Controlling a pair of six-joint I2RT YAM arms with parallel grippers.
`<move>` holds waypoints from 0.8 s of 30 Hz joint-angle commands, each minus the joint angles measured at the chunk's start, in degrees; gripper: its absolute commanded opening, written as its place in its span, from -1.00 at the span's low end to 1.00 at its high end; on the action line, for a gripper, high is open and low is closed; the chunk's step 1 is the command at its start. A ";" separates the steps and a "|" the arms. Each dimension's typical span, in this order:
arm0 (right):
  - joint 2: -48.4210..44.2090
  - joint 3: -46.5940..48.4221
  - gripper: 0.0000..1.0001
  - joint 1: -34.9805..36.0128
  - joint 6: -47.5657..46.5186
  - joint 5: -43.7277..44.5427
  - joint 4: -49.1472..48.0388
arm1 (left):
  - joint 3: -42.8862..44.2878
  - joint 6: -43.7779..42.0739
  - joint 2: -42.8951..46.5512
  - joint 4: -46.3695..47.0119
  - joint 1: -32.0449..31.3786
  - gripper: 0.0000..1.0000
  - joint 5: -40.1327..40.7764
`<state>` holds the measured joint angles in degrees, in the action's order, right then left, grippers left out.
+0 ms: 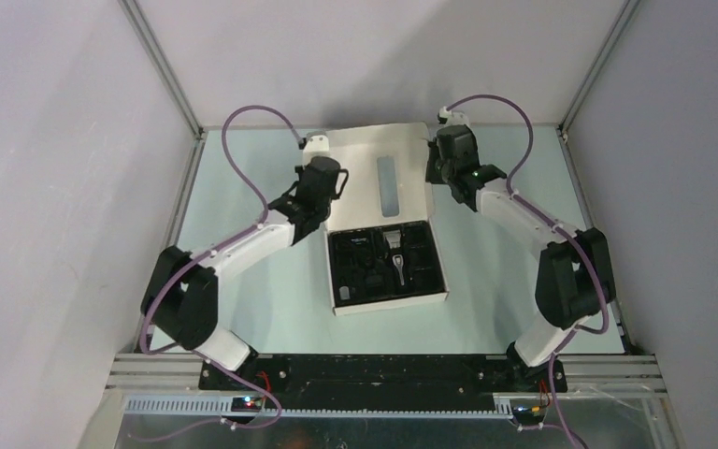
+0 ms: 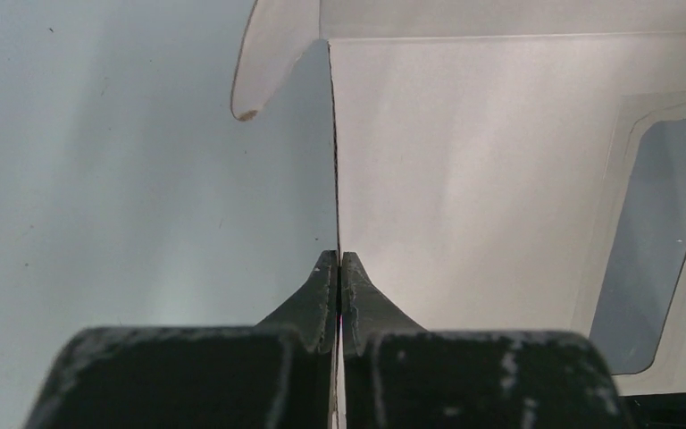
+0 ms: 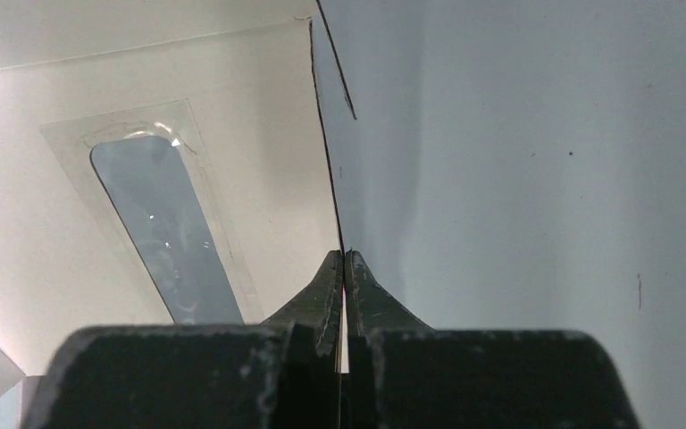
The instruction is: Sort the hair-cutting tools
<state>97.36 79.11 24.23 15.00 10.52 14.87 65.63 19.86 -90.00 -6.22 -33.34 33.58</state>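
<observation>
The hair-cutting tools (image 1: 388, 260) lie as small black pieces in the black moulded insert of a white box (image 1: 437, 297). Among them is a trimmer body with a silver tip (image 1: 396, 245). The box's lid (image 1: 363, 178) stands open behind the insert and has a clear window (image 1: 387, 183). My left gripper (image 1: 329, 195) is shut on the lid's left edge. In the left wrist view its jaws (image 2: 338, 259) pinch the thin card of the lid (image 2: 464, 179). My right gripper (image 1: 441, 172) is shut on the lid's right edge (image 3: 326, 161); its jaws (image 3: 344, 257) clamp the card.
The box sits mid-table on a pale green surface (image 1: 243, 299). Grey walls and metal frame rails (image 1: 164, 70) close in the back and both sides. A black base rail (image 1: 383, 369) runs along the near edge.
</observation>
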 commanded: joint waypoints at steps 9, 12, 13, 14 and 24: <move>-17.33 -23.14 -0.90 9.10 1.69 12.35 -19.28 | -20.88 -8.57 15.84 30.30 -10.34 -0.89 12.45; -21.68 -29.58 -0.89 9.99 2.55 13.34 -23.25 | -24.49 -8.40 17.97 32.57 -12.12 -0.83 13.02; -22.52 -30.88 -0.89 10.11 2.70 13.41 -24.07 | -25.11 -8.33 18.84 32.84 -12.50 -0.81 13.14; -24.22 -33.35 -0.88 10.35 2.93 13.59 -25.76 | -26.65 -8.43 19.30 33.92 -13.47 -0.80 13.56; -33.01 -47.51 -0.83 14.08 4.50 13.58 -33.19 | -37.08 -9.84 24.87 41.10 -21.36 -0.55 18.74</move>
<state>66.17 36.25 36.03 17.82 23.55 -17.91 31.38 10.22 -67.72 29.17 -52.05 49.28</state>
